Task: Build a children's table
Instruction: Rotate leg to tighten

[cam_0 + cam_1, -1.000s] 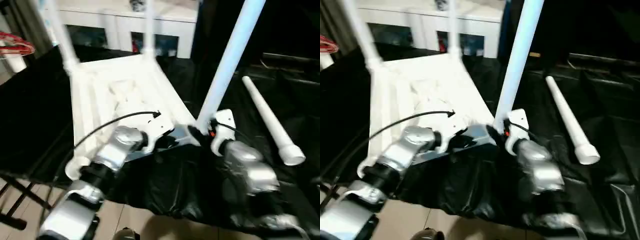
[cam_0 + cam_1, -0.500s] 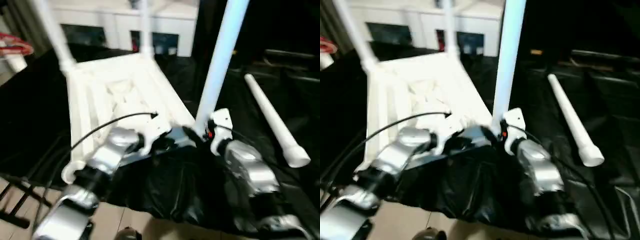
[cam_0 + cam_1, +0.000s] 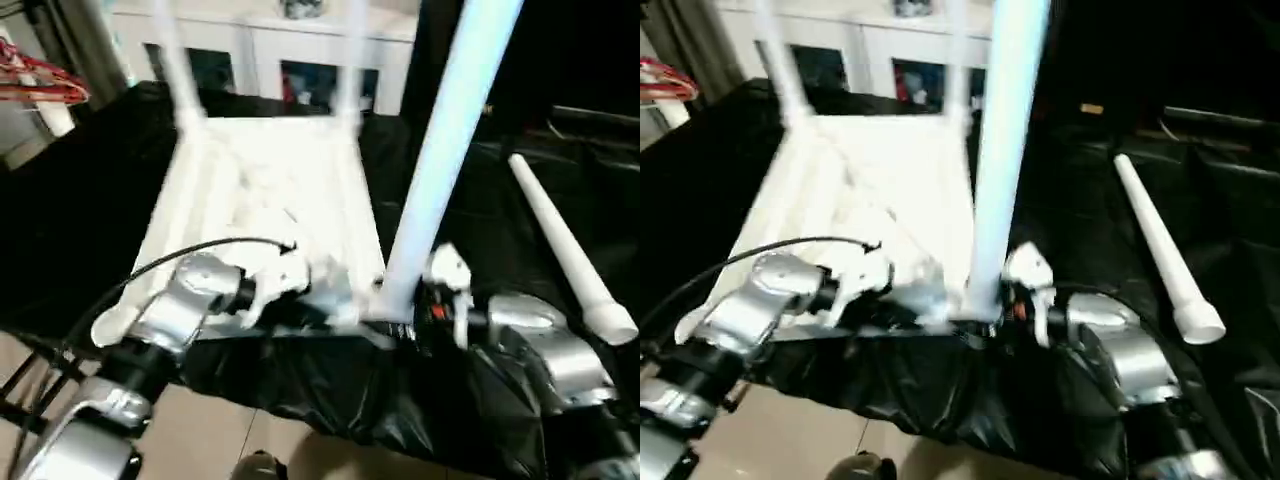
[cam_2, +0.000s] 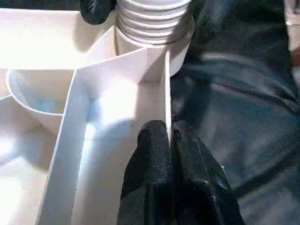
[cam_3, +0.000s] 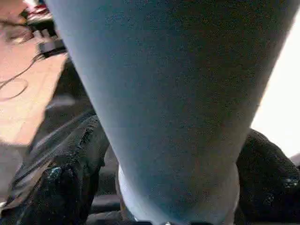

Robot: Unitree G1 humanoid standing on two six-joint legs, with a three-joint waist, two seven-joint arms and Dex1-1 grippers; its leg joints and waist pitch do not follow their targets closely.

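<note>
Four cameras: two on the head, one on each wrist.

The two head cameras sit side by side and look forward and down over the silver arms at the upside-down table top on the black-covered bench. The left wrist camera looks along the left hand, very close to a rib. The right wrist camera looks straight at the standing leg, closer still. All four views share that leg's corner.

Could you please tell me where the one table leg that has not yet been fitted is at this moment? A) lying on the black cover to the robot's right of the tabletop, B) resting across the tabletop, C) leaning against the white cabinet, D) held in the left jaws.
A: the loose leg lies flat on the black cover, apart from the tabletop on the robot's right.
</note>
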